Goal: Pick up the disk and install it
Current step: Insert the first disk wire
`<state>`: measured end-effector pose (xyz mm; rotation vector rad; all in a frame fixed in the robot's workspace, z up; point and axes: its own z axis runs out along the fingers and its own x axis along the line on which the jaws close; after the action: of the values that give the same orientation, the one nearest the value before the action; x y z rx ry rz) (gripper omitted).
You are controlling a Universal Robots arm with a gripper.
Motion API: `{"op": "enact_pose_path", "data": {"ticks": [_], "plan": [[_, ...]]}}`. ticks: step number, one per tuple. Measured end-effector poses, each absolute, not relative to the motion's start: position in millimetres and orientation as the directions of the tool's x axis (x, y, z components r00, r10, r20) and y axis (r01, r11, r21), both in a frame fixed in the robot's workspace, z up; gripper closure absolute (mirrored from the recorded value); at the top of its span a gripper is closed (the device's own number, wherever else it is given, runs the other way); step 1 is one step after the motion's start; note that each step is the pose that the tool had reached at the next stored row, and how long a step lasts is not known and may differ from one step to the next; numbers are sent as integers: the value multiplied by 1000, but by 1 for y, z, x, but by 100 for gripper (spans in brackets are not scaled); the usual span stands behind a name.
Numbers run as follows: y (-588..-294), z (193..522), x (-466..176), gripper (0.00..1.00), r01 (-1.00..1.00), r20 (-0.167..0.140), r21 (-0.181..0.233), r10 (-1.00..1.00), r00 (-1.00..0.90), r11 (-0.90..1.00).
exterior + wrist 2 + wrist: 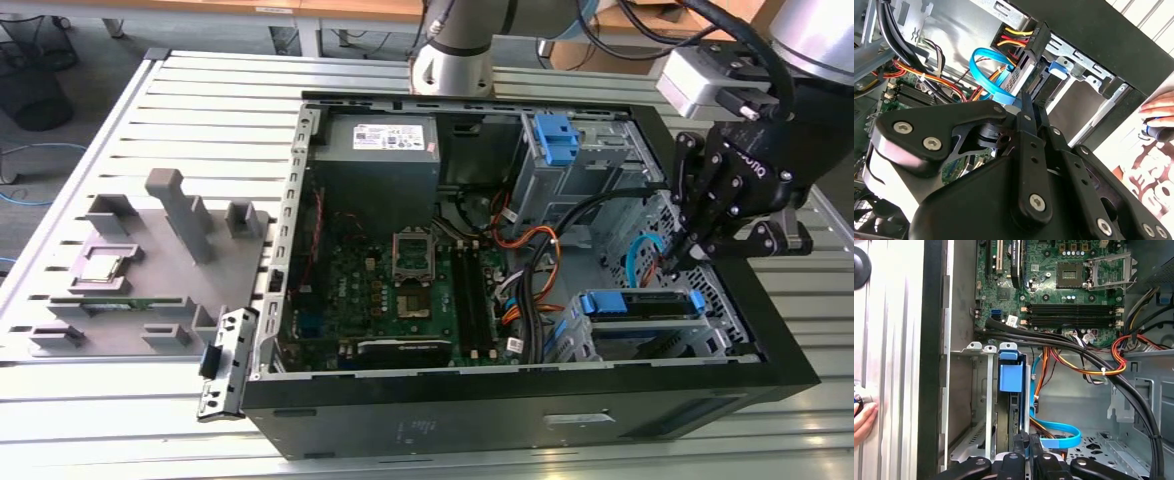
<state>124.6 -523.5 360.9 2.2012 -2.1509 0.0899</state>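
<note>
**Q:** Where is the disk?

**A:** One disk (641, 303) is recorded. It is seated in the drive cage (577, 335) at the front corner of the case (534, 420), on the exterior view's right. In the first wrist view its blue bracket (1010, 376) is seen standing between the cage rails.

**Q:** And the gripper?

**A:** One gripper (678, 262) is noted just above that cage, pointed down at the disk's end. In both wrist views the gripper (1031, 103) (1029, 441) is shown with its jaws drawn together, tips side by side. Whether the tips touch the disk cannot be told.

**Q:** What else was counted?

**A:**
- One blue cable (1059, 432) is looped beside the disk.
- A second bracket (554, 135) is noted in the upper bay.
- One board (400, 290) is logged, with one open socket (1072, 275).
- One grey fixture (147, 260) is set on the table (200, 100), on the exterior view's left of the case, and one chip (107, 266) is laid on it.
- One hand (861, 417) is seen over the table, just outside the case wall.
</note>
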Motion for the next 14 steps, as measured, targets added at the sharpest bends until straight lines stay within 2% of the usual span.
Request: {"op": "enact_pose_path", "data": {"ticks": [14], "plan": [[-525, 354, 118, 84, -998, 87, -35, -995, 41, -45]]}}
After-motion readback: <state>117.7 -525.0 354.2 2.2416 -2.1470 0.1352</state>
